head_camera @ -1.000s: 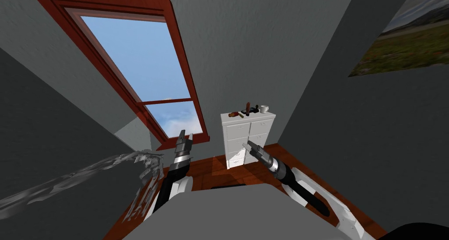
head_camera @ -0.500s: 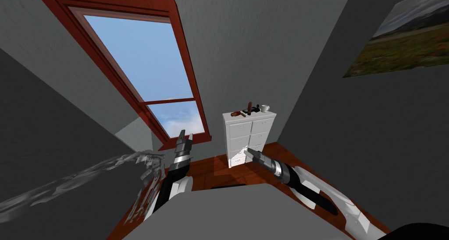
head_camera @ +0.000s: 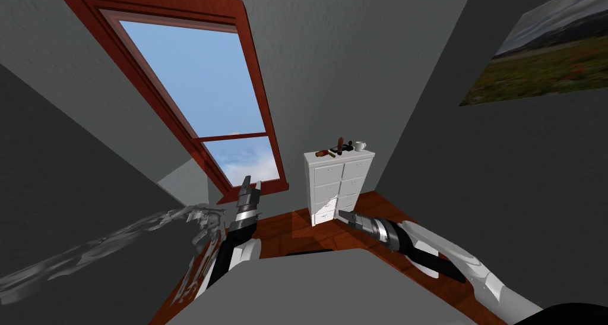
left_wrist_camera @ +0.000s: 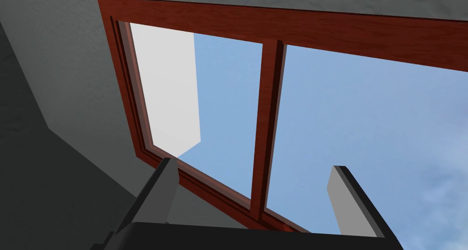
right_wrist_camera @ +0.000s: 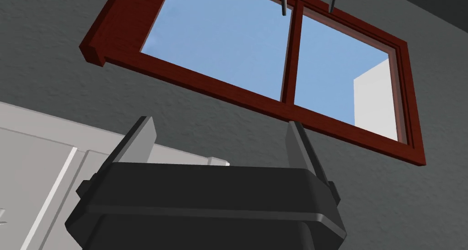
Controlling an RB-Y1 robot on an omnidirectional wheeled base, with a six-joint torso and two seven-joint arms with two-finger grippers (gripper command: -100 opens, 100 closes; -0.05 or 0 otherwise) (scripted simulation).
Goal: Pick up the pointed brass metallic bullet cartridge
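A white chest of drawers (head_camera: 339, 188) stands against the far wall, a fair way ahead of both hands. On its top lie several small things: a tiny brass-coloured piece (head_camera: 332, 155) beside a reddish-brown item (head_camera: 321, 152), an upright brown object (head_camera: 341, 142) and a white cup (head_camera: 360, 145). My right gripper (head_camera: 343, 213) hangs low before the chest's bottom drawers, open and holding nothing; the right wrist view has its gripper (right_wrist_camera: 219, 121) beside the chest's white side (right_wrist_camera: 36, 169). My left gripper (head_camera: 250, 183) is raised near the window, open (left_wrist_camera: 252, 164).
A tall window with a red-brown frame (head_camera: 196, 90) fills the wall left of the chest. A landscape picture (head_camera: 534, 60) hangs on the right wall. A crumpled grey shape (head_camera: 119, 238) lies at my left. Wooden floor (head_camera: 297, 232) runs up to the chest.
My right forearm has sunk lower and swung out to the right, its gripper dropping in front of the chest. The head view has shifted slightly. The left arm holds still.
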